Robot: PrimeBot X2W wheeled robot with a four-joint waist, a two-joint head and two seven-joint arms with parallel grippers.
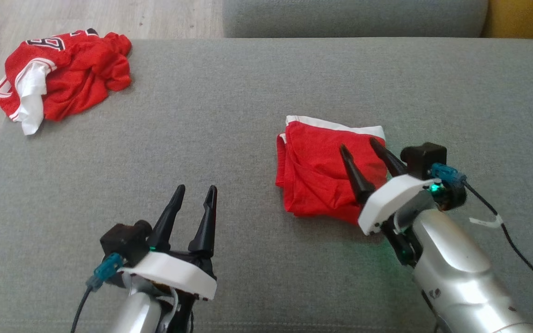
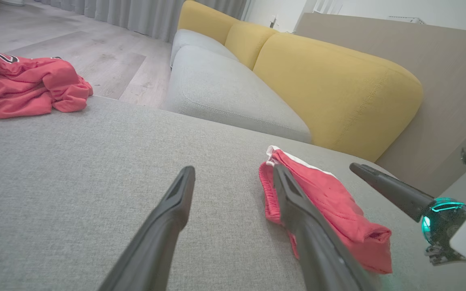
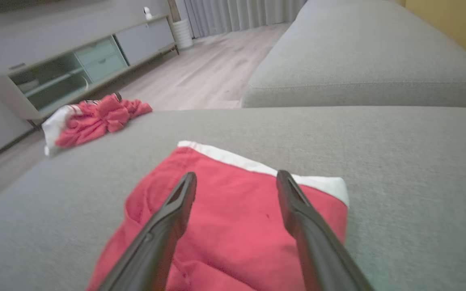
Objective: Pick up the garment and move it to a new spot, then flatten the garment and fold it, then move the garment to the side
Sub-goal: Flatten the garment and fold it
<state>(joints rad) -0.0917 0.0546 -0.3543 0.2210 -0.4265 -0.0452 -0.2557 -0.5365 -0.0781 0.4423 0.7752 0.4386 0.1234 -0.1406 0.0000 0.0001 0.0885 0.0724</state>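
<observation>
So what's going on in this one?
A two-armed robot is working on a grey sofa. A red garment lies folded on it, with the open right hand poised over it, gripping nothing. The left hand, also open, is over bare sofa to its left. A crumpled red jersey sits at the far left corner.

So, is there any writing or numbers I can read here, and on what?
On the jersey: black-and-white print, creased, unreadable.
On the right forearm: dark mark, too small to read.
On the folded garment: none.
</observation>
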